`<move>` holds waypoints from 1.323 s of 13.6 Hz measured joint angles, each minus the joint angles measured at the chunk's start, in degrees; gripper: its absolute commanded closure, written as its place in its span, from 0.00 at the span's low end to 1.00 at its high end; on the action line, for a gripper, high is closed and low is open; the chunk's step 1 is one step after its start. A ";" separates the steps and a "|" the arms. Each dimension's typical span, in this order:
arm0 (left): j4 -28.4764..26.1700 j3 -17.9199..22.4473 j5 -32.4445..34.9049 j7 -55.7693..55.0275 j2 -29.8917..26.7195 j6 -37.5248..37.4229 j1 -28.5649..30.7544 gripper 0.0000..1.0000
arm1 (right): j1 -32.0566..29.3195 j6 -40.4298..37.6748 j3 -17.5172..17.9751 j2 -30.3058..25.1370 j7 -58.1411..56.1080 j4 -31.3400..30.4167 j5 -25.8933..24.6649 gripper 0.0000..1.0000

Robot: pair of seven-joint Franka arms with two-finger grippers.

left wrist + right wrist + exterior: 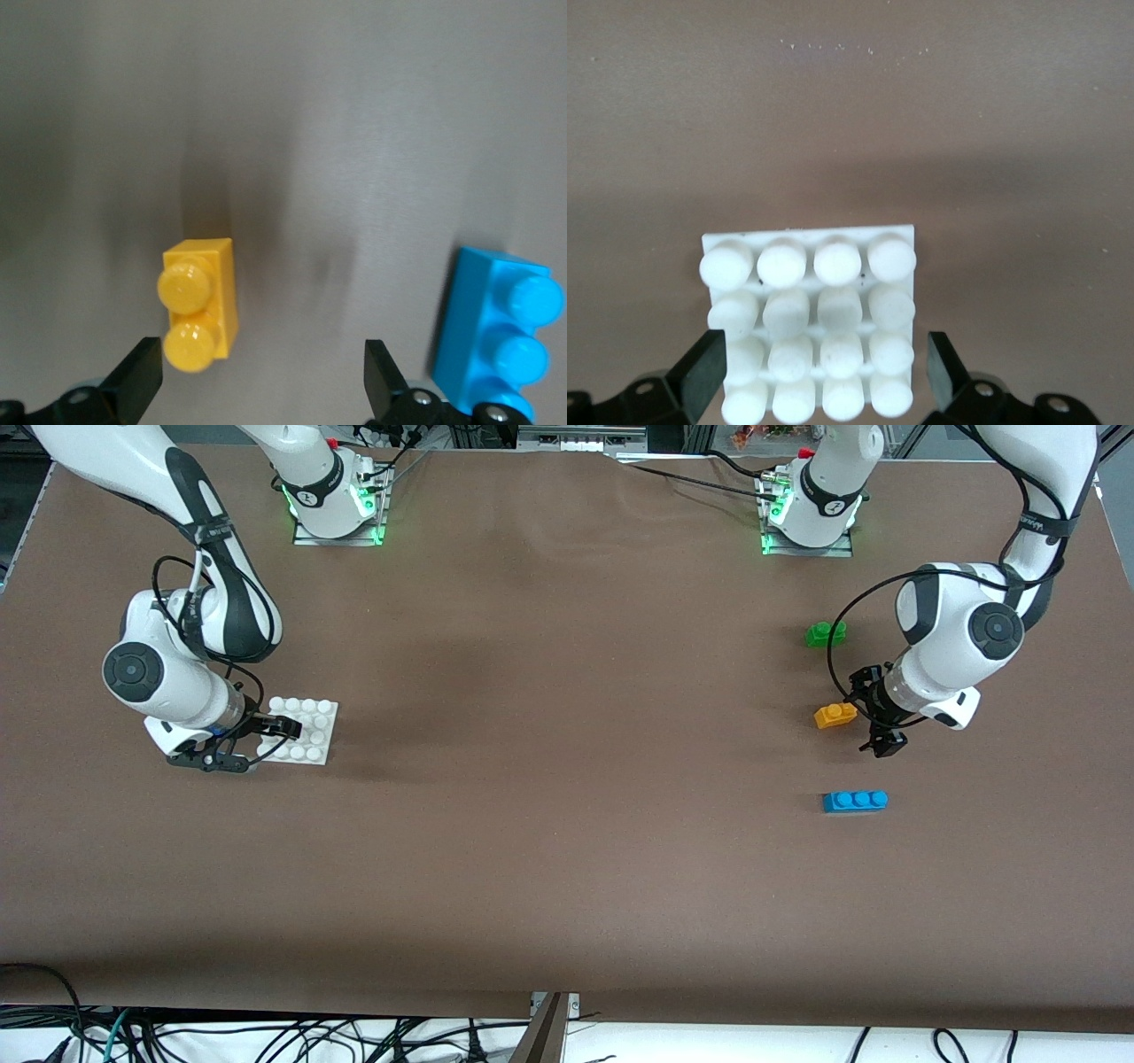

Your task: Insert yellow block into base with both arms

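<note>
The yellow block [834,715] lies on the brown table toward the left arm's end. My left gripper [873,716] is low beside it, open and empty. In the left wrist view the yellow block [200,310] sits just ahead of the open left gripper [264,376], close to one finger [137,379] and apart from the other. The white studded base [306,729] lies toward the right arm's end. My right gripper [257,744] is open and low at its edge. In the right wrist view the base [811,323] lies between the fingers of the right gripper [824,372], which do not press on it.
A green two-stud brick [825,634] lies farther from the front camera than the yellow block. A blue three-stud brick [855,801] lies nearer, and also shows in the left wrist view [500,341]. Both arm bases stand along the table's back edge.
</note>
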 measured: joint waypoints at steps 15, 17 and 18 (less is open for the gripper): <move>-5.89 -0.39 3.98 0.00 0.02 5.94 -0.33 0.22 | 0.01 5.55 -0.46 4.31 0.01 -1.05 0.00 0.00; -6.09 -0.39 4.03 0.00 0.04 6.24 -0.35 0.26 | 0.05 5.57 -0.46 4.48 0.00 -1.08 -0.01 0.00; -6.11 -0.39 4.04 0.01 0.04 6.30 -0.35 0.30 | 0.07 5.57 -0.45 4.48 0.00 -1.10 -0.03 0.00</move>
